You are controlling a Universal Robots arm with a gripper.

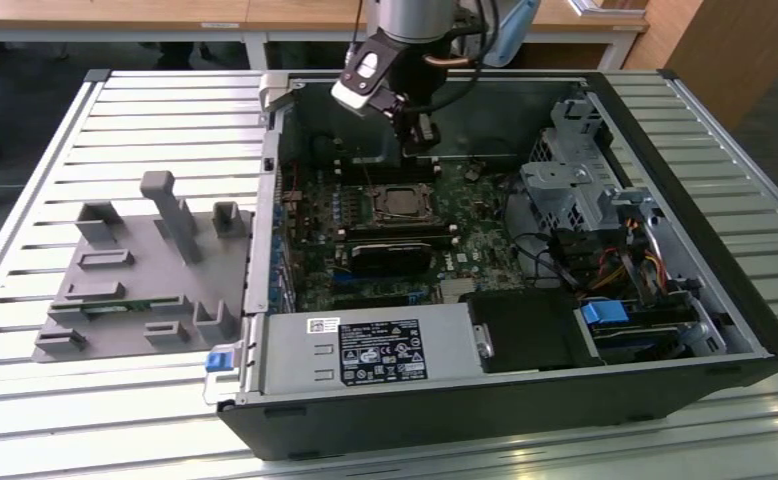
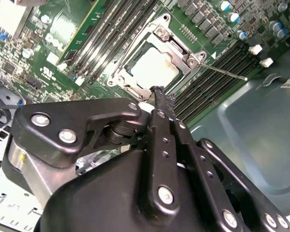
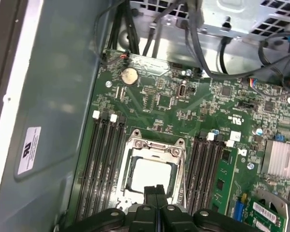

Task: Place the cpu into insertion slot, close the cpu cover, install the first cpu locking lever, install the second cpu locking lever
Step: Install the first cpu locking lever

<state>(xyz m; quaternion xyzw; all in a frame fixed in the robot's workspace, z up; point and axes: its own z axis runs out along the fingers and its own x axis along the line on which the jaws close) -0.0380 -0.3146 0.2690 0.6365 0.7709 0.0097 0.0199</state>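
Judging by the cpu (image 3: 150, 175) lying in the insertion slot (image 3: 126, 192) at the middle of the motherboard (image 3: 159, 104) under the lowered cpu cover (image 3: 154, 145), the gripper (image 3: 154, 189), pinched shut and empty, is being held over the slot's edge for the first locking lever (image 2: 227, 72), a downward press being needed.

Pale slatted metal table (image 1: 162, 110) — wooden desks (image 1: 122, 12) stand behind it.

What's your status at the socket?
Gripper shut, empty, by socket. Cpu seated, cover down. One lever sticking out.

Black, silver-screwed claw (image 2: 159, 93); grey arm (image 1: 409, 15)
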